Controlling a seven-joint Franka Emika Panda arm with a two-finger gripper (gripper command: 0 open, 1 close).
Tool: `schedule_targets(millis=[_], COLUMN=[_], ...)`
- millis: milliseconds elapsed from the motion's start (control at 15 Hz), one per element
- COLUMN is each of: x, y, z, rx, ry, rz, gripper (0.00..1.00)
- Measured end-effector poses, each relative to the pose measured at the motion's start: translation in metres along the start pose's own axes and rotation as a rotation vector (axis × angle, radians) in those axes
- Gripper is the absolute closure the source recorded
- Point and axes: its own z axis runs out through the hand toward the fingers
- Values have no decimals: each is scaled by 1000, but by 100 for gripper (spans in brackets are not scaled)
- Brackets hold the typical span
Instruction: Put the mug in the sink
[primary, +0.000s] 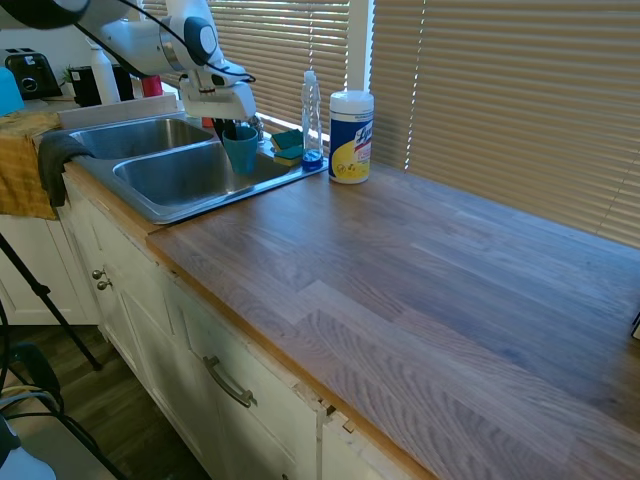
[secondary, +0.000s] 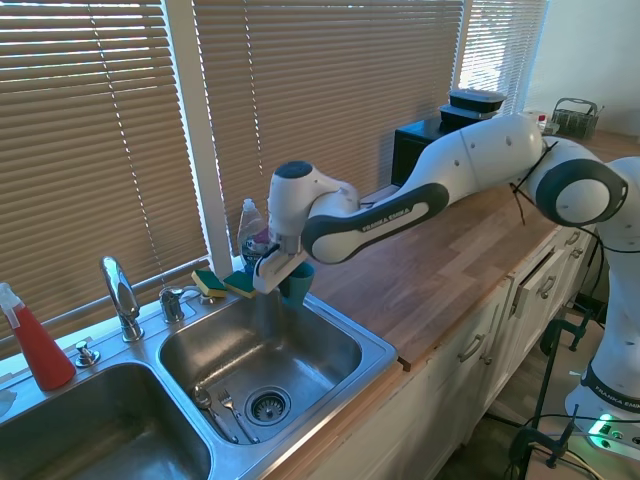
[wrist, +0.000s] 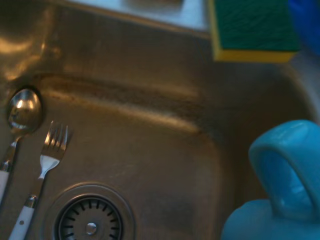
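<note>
The teal-blue mug hangs upright over the back corner of the right basin of the steel sink, near the counter side. My gripper is shut on the mug's rim from above. From the other side, the mug sits just under the gripper, above the sink basin floor. Close up in the wrist view, the mug and its loop handle show at the lower right, over the sink bottom.
A fork and spoon lie beside the drain. Green-yellow sponges rest on the back rim. A slim clear bottle and white canister stand on the counter. The faucet rises between the basins.
</note>
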Motion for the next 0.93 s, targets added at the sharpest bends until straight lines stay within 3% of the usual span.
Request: schedule_targets(millis=[400,933], x=[-20,-41], y=[-34,-44], z=[114,184], rx=[-105,-188], ry=[-50,-110], rz=[-24,-26], gripper=[100,100])
